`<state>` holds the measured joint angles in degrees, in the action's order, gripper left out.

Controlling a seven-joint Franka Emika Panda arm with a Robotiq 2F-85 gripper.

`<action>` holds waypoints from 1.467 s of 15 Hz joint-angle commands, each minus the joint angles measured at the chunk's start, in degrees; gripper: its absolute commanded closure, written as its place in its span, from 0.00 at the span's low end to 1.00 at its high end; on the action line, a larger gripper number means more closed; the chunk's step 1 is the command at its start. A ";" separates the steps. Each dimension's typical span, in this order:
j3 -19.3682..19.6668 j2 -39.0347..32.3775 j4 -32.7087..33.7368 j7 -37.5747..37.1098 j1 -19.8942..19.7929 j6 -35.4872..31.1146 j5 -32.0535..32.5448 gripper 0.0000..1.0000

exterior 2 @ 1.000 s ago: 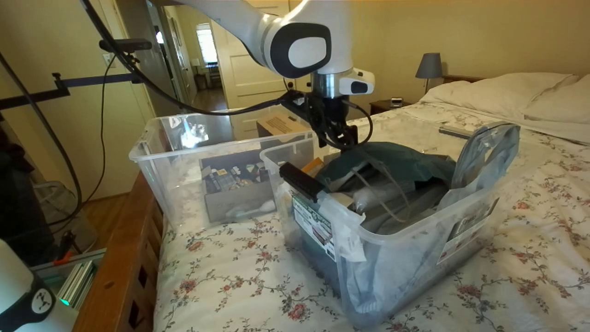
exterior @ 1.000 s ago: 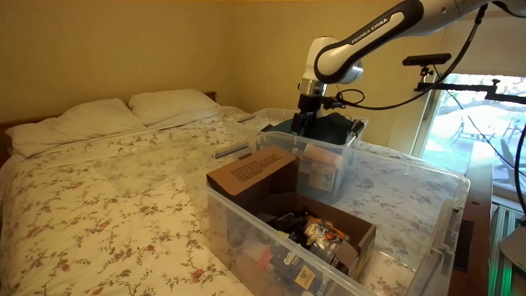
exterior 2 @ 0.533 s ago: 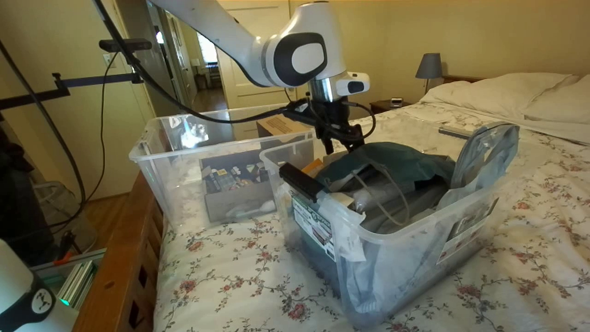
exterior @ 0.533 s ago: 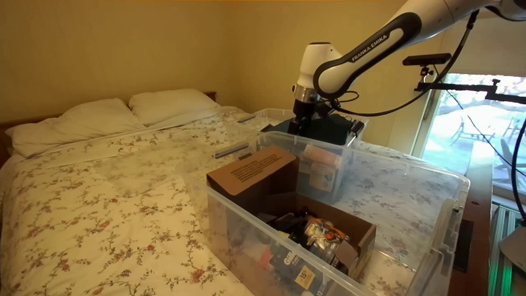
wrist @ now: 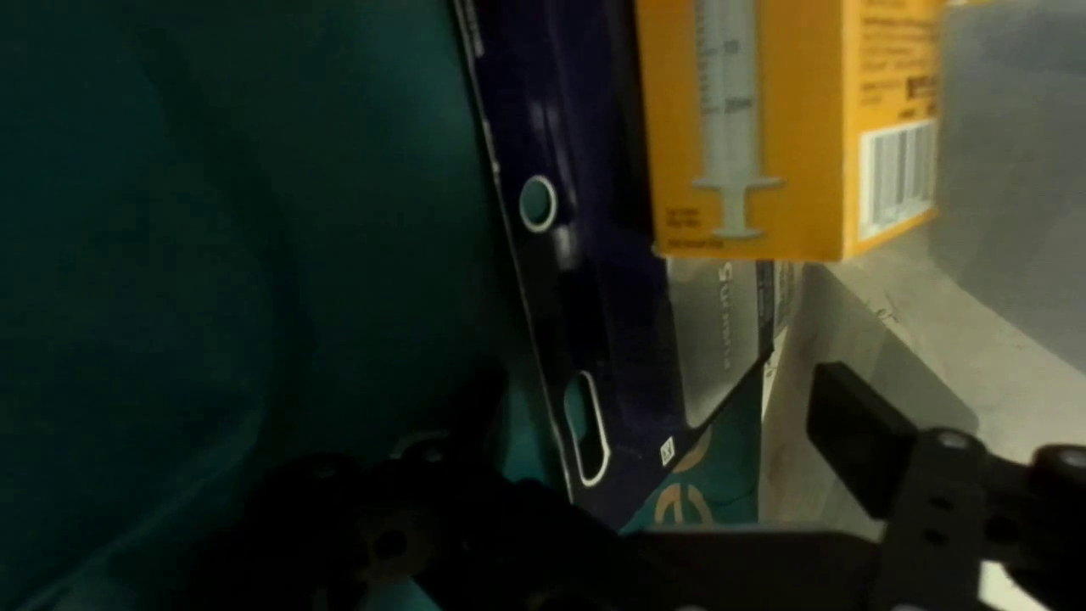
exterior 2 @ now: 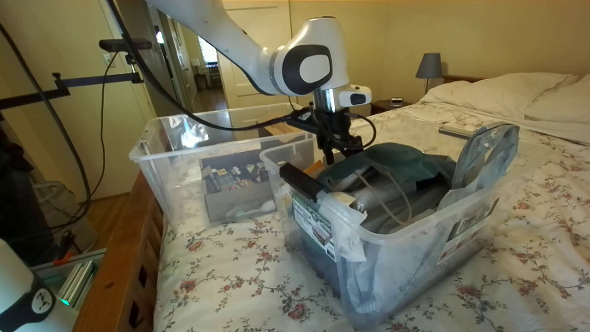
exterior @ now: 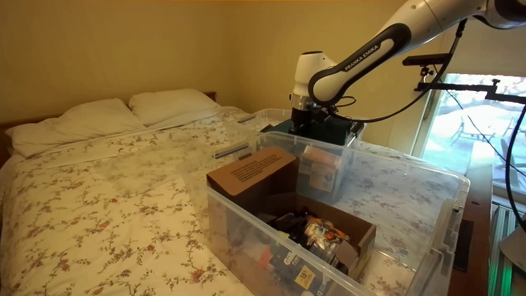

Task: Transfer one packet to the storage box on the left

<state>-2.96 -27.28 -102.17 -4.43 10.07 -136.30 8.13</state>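
Bedroom job, floral bedspread (exterior 2: 221,276) as work surface. Robotiq gripper (wrist: 663,403) sits at the mouth of the smaller clear bin (exterior 2: 389,272), fingers (wrist: 857,433) spread, nothing pinched. Near-black purple packet (wrist: 619,297) runs between them in the wrist view: one finger on the side of the teal bag (wrist: 170,255), the other toward the bin wall. Reads as a straddle for a pinch across the packet; whether either finger touches it is unclear. Bag and orange syringe box (wrist: 755,170) crowd it from opposite sides, probably what props it. Syringe box overlaps the packet's pale label, so it could snag or tip on the lift. Further out, large clear storage box (exterior 2: 221,147) sits just beside the bin, likely for a short carry. Cardboard box (exterior: 263,168) of small packages (exterior: 324,232) takes up part of it, so releasing beside that looks simplest.
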 commanded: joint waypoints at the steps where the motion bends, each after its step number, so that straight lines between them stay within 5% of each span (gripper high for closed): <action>1: -1.43 -4.60 4.51 1.70 -0.75 6.75 -2.64 0.38; 7: -2.25 -5.70 9.04 2.70 -1.57 13.87 -5.17 0.81; 14: -4.18 0.38 8.29 6.49 -4.25 12.97 -13.25 0.95; 22: -3.45 12.51 5.84 5.21 -5.08 7.85 -17.38 0.99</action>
<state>-6.24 -19.51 -93.64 1.09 5.72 -125.71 -7.38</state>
